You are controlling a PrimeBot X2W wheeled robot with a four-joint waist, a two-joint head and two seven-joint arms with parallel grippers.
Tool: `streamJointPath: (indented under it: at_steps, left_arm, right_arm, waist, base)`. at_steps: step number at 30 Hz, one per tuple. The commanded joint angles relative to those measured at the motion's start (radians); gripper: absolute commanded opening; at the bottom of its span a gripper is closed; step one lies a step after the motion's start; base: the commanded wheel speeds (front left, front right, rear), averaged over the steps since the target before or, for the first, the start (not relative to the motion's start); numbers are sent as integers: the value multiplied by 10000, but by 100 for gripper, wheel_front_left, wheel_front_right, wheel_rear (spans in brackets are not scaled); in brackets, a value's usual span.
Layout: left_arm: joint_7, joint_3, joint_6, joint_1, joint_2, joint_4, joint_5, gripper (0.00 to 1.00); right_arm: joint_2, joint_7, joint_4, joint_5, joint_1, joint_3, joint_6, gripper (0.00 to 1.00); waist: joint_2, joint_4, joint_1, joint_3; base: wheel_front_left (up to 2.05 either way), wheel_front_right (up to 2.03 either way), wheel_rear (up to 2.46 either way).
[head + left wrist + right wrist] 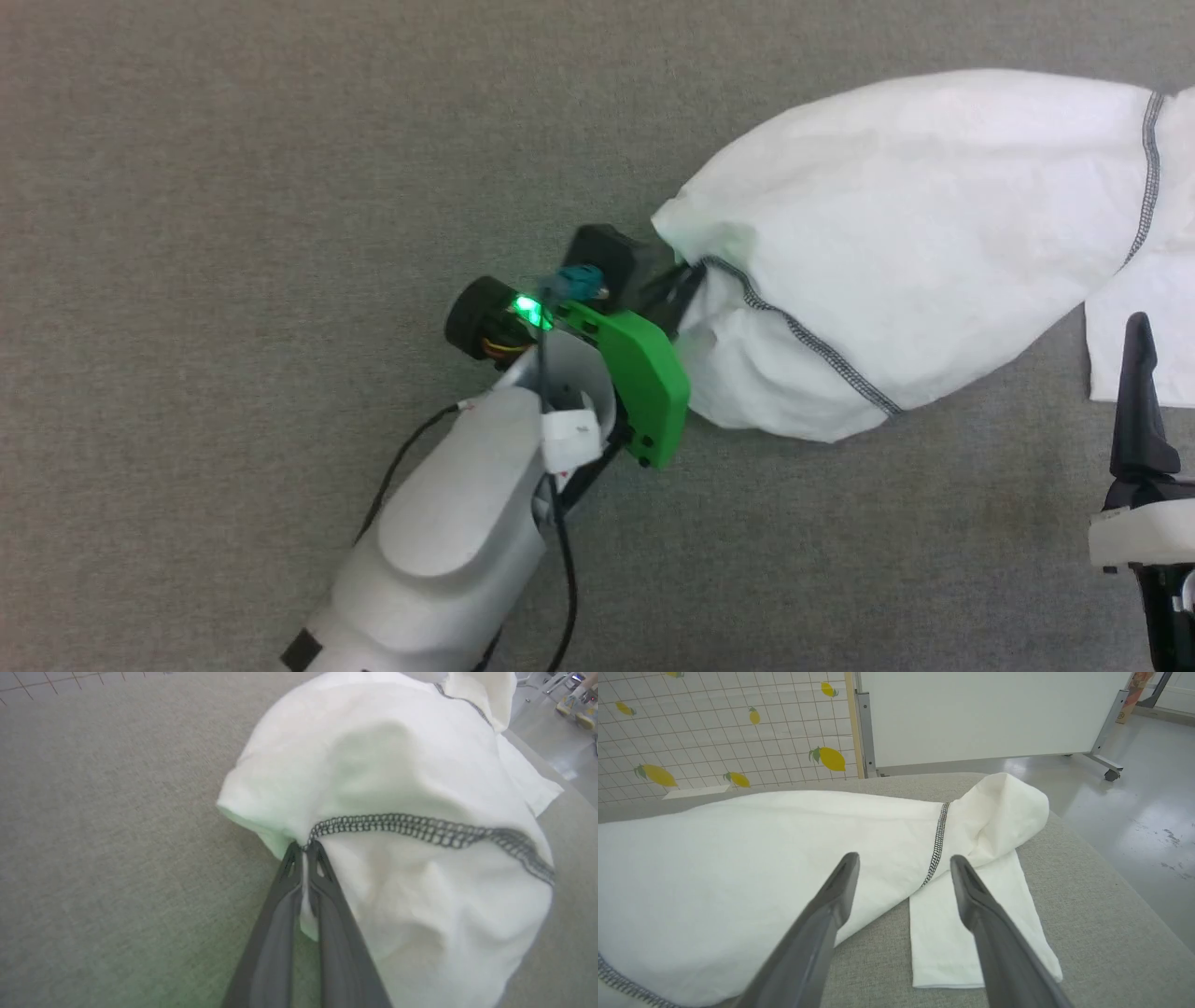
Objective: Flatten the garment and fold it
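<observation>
The white long-sleeved shirt (934, 233) lies across the grey counter (233, 187), billowed up rather than flat. A dark stitched seam (420, 828) curves over the end nearest the left claw (303, 847). That claw is clenched on the shirt: its two dark fingers are pressed together with a fold of white cloth pinched between the tips, right where the seam ends. The cloth around the pinch is bunched and lifted off the counter

The right claw (903, 858) is released, its fingers spread wide apart and holding nothing. It hangs over the shirt's other end. Beneath it a second dark seam (938, 844) runs across the cloth. A narrow flat strip (971, 933) of the shirt lies on the counter, stretching toward the claw. Past that, a rumpled peak of cloth rises close to the counter's edge. Beyond the edge are a glossy floor (1134, 812), a white panel on castors (980, 714) and a lemon-patterned tiled wall (714, 728)
</observation>
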Motion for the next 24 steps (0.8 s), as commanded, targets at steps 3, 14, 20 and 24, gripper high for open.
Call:
streamJointPath:
  at_steps: [3, 14, 20, 24]
  left_arm:
    - [-436, 650, 447, 274, 407, -746, -210, 0]
    - [699, 3139, 2296, 1929, 3548, -6133, 84, 0]
    - [1074, 1134, 1985, 2992, 2074, -7382, -769, 0]
    - [1134, -610, 1314, 3355, 1138, -6276, -1068, 0]
  right_arm:
    - [8, 96, -52, -37, 216, -17, -15, 100]
    - [9, 471, -413, -60, 902, 12, -15, 100]
    - [9, 621, -472, -24, 1008, 246, -15, 100]
    - [9, 712, -508, -68, 969, 340, -15, 100]
  waist:
    - [0, 729, -1, -998]
    - [0, 1596, -1, -1964]
    - [0, 1693, -1, -1862]
    - [0, 1640, -1, -1653]
  base:
    - [0, 0, 0]
    - [0, 0, 0]
    - [0, 0, 0]
    - [0, 0, 0]
